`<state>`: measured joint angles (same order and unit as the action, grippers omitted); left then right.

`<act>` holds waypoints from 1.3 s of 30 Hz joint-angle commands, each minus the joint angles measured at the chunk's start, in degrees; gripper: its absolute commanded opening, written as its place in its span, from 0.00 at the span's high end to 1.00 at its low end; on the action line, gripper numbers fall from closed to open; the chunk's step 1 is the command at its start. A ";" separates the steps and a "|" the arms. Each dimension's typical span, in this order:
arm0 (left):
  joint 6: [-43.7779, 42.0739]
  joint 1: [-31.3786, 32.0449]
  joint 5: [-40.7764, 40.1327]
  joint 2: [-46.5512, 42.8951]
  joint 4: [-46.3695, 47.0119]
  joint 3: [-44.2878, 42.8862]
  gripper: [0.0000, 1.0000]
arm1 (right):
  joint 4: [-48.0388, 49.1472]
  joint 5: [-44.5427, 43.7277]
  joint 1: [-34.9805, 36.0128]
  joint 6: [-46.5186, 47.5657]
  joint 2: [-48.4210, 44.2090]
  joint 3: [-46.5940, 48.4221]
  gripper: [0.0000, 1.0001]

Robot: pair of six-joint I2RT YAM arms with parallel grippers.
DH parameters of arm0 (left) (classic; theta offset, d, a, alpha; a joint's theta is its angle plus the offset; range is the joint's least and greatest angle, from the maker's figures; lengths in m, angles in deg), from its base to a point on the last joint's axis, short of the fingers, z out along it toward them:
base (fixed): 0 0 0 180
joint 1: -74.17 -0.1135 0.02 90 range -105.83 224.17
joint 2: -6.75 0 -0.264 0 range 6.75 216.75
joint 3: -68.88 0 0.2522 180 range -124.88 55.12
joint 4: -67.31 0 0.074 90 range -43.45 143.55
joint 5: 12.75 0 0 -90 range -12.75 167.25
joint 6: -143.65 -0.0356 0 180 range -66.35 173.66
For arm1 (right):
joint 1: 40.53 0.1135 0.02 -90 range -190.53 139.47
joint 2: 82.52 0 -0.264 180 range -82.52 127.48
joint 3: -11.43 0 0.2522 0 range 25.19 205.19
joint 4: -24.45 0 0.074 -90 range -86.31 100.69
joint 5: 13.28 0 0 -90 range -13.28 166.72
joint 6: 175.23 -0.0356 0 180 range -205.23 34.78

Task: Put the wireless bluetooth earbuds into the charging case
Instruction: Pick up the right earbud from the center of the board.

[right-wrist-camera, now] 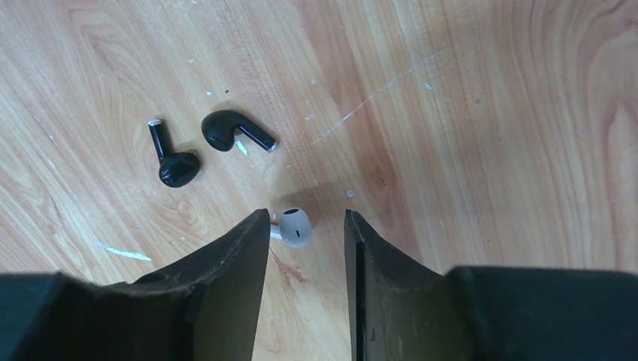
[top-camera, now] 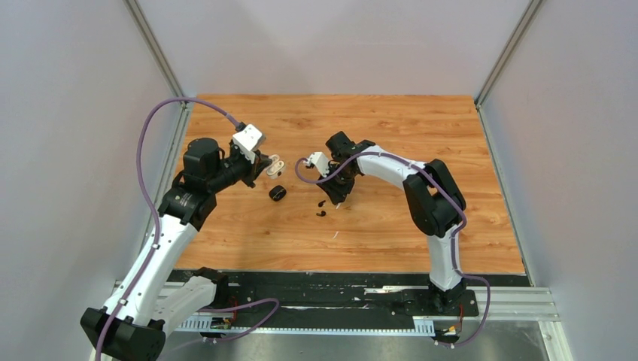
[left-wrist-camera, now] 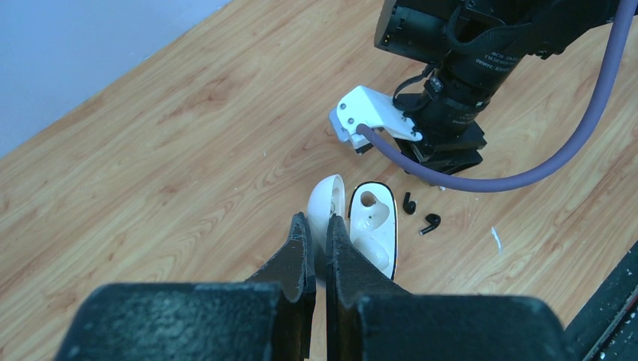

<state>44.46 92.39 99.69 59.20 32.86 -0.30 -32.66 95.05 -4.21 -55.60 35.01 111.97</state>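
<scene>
A white charging case (left-wrist-camera: 374, 226) lies open, and my left gripper (left-wrist-camera: 318, 222) is shut on its lid (left-wrist-camera: 325, 199). One socket is empty; the other seems to hold a white earbud (left-wrist-camera: 378, 253). The case also shows in the top view (top-camera: 275, 163) by the left gripper (top-camera: 262, 162). My right gripper (right-wrist-camera: 305, 218) is open, low over the table, with a white earbud (right-wrist-camera: 294, 226) lying between its fingertips, close to the left finger. Two black earbuds (right-wrist-camera: 174, 162) (right-wrist-camera: 233, 131) lie loose to its left. They also show in the left wrist view (left-wrist-camera: 409, 203) (left-wrist-camera: 429, 222).
A small black charging case (top-camera: 277, 193) sits on the wooden table (top-camera: 391, 233) just in front of the white case. The right gripper (top-camera: 336, 195) stands right of it, with the black earbuds (top-camera: 321, 208) between them. Grey walls enclose the table's sides and back.
</scene>
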 commanded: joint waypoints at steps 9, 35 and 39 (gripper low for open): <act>1.11 -0.29 0.88 -0.06 2.48 -0.14 1.00 | 2.74 -2.29 0.09 -5.13 -1.72 -1.43 0.62; 1.16 -0.29 0.59 0.55 3.48 0.66 1.00 | 4.61 -6.23 0.80 -7.73 -3.63 -5.66 0.81; 1.21 -0.29 0.42 0.51 3.63 0.90 1.00 | 4.77 -6.60 1.42 -7.71 -4.60 -6.19 0.88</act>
<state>44.64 92.39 99.67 59.90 33.52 0.32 -27.94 90.22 -3.55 -62.09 32.54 106.79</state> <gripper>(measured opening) 0.029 0.171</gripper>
